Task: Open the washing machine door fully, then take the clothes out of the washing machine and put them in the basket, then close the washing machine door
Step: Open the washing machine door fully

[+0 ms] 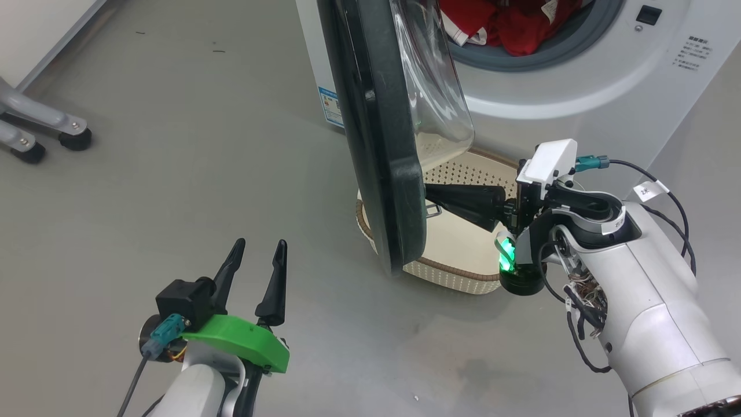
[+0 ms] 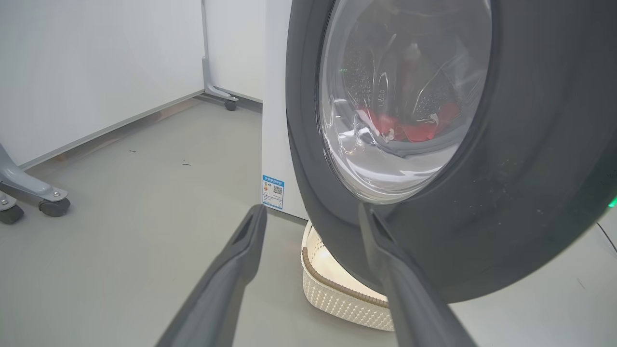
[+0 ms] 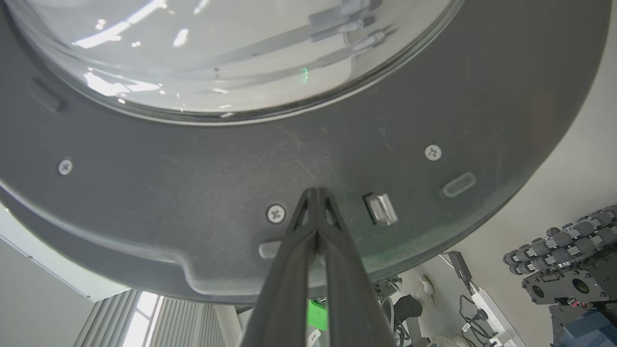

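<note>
1. The washing machine door stands swung out from the washing machine, edge-on to the head camera, its lower rim above the basket on the floor.
2. The right gripper, fingers pressed together and holding nothing, sets its tips against the door's dark inner rim, just beside the metal latch.
3. The left gripper hangs over the floor on the door's outer side, apart from it, with its fingers spread and empty.
4. The red clothes lie inside the machine.
</note>
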Motion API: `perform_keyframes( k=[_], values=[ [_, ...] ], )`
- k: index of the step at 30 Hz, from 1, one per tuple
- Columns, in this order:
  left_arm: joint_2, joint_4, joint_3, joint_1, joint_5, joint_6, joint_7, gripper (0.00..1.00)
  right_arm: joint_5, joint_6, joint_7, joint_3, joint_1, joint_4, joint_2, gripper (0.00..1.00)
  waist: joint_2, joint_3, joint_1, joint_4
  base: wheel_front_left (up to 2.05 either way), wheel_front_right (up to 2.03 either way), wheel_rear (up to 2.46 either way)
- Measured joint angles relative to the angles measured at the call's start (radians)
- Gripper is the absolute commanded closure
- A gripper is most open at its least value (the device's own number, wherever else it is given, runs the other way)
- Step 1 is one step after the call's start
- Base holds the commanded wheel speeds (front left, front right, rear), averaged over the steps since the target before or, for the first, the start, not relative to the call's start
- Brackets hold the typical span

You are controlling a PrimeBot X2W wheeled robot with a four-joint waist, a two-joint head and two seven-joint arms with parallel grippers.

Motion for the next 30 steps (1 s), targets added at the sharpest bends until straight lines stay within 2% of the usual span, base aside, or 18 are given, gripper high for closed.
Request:
perform_keyframes(
  k=[11, 17, 18, 30],
  values=[
    [0.0, -0.004, 0.021, 0.01, 0.009, 0.009, 0.0, 0.0, 0.041, 0.0, -0.066, 0.058, 0.008, -0.041, 0.001, 1.0, 0.0, 0.0, 0.0, -0.009, 0.0, 0.0, 0.0],
    [0.001, -0.006, 0.041, 0.016, 0.01, 0.009, 0.0, 0.0, -0.045, 0.007, -0.153, 0.055, 0.008, -0.068, 0.006, 1.0, 0.0, -0.005, 0.0, -0.042, 0.0, 0.0, 0.0],
    [0.001, -0.007, 0.048, 0.016, 0.01, 0.009, 0.0, 0.0, -0.092, 0.034, -0.182, 0.063, 0.008, -0.076, -0.004, 1.0, 0.0, -0.009, 0.0, -0.055, 0.0, 0.0, 0.0],
    [0.03, -0.007, 0.094, 0.016, 0.019, 0.009, 0.0, 0.0, -0.422, 0.182, -0.377, 0.18, 0.063, -0.141, -0.168, 1.0, 0.0001, -0.053, 0.0, -0.155, 0.0, 0.0, 0.0]
  ],
)
